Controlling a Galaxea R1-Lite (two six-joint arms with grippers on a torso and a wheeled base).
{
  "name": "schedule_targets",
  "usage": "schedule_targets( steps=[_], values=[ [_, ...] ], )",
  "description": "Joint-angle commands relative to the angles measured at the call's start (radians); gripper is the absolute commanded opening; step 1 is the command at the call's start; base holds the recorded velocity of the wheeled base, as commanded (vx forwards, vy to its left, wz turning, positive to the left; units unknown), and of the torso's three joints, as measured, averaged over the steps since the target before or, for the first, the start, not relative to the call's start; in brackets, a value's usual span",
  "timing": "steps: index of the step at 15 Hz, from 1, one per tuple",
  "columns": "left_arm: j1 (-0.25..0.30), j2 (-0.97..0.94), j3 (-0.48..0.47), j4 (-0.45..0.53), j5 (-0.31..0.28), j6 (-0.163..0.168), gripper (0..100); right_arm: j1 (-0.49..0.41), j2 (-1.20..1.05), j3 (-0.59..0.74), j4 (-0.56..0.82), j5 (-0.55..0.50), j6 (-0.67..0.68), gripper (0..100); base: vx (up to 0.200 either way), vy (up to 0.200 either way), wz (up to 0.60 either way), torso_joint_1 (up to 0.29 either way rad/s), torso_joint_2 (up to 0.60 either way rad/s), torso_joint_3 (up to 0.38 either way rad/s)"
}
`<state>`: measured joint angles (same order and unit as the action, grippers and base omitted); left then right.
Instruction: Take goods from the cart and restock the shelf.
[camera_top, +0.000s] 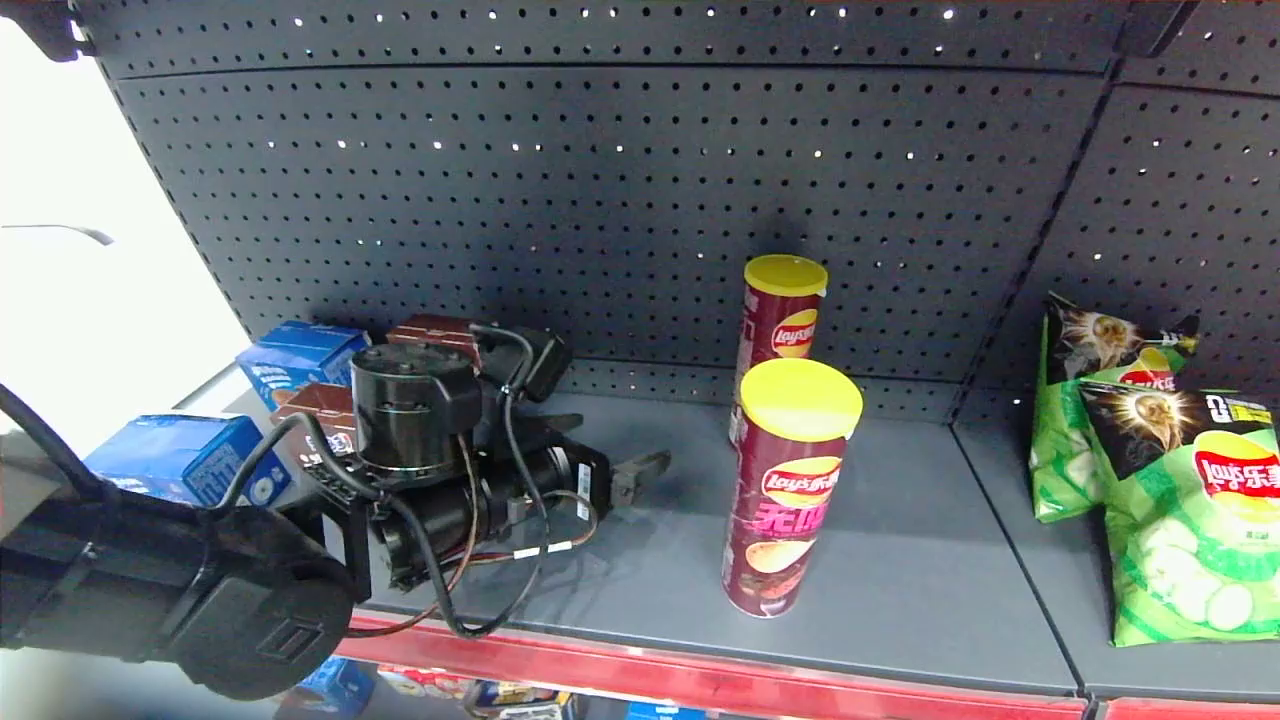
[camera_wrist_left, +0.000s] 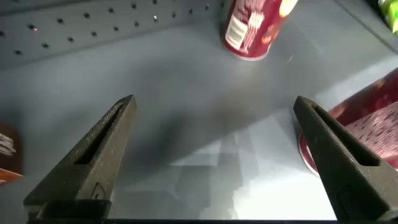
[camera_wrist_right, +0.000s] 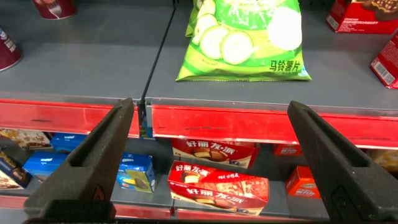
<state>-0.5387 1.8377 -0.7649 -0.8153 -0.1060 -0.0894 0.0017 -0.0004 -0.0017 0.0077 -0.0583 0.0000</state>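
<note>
Two maroon chip cans with yellow lids stand on the grey shelf (camera_top: 900, 600): a near can (camera_top: 790, 490) toward the front and a far can (camera_top: 782, 320) by the pegboard. My left gripper (camera_top: 630, 465) rests low over the shelf, left of the near can, open and holding nothing. In the left wrist view the left gripper (camera_wrist_left: 214, 102) has its fingers spread wide, with the near can (camera_wrist_left: 373, 124) beside one finger and the far can (camera_wrist_left: 252, 28) ahead. My right gripper (camera_wrist_right: 210, 106) is open and empty in front of the shelf's red front edge (camera_wrist_right: 249, 124).
Green chip bags (camera_top: 1190, 500) lean at the right of the shelf, one bag (camera_wrist_right: 249, 37) lying ahead of the right gripper. Blue boxes (camera_top: 190, 455) and brown boxes (camera_top: 320, 405) sit at the left behind the arm. Red and blue boxes (camera_wrist_right: 217, 183) stand on the lower shelf.
</note>
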Motion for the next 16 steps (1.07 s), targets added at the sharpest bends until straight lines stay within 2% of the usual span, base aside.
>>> schedule_targets(
  steps=[1, 4, 10, 12, 14, 16],
  values=[
    [-0.003, -0.043, 0.004, 0.001, 0.005, -0.004, 100, 0.0, 0.0, 0.0, 0.0, 0.0, 0.0, 100, 0.0, 0.0, 0.0, 0.0, 0.0, 0.0],
    [-0.004, -0.094, 0.029, 0.004, 0.008, -0.004, 100, 0.0, 0.0, 0.0, 0.0, 0.0, 0.0, 100, 0.0, 0.0, 0.0, 0.0, 0.0, 0.0],
    [-0.021, -0.302, 0.217, 0.004, 0.051, -0.004, 100, 0.0, 0.0, 0.0, 0.0, 0.0, 0.0, 100, 0.0, 0.0, 0.0, 0.0, 0.0, 0.0],
    [-0.05, -0.403, 0.305, 0.007, 0.086, -0.013, 100, 0.0, 0.0, 0.0, 0.0, 0.0, 0.0, 100, 0.0, 0.0, 0.0, 0.0, 0.0, 0.0],
    [-0.078, -0.518, 0.375, 0.065, 0.129, -0.038, 100, 0.0, 0.0, 0.0, 0.0, 0.0, 0.0, 100, 0.0, 0.0, 0.0, 0.0, 0.0, 0.0],
    [-0.066, -0.649, 0.446, 0.114, 0.18, -0.039, 100, 0.0, 0.0, 0.0, 0.0, 0.0, 0.0, 100, 0.0, 0.0, 0.0, 0.0, 0.0, 0.0]
  ],
)
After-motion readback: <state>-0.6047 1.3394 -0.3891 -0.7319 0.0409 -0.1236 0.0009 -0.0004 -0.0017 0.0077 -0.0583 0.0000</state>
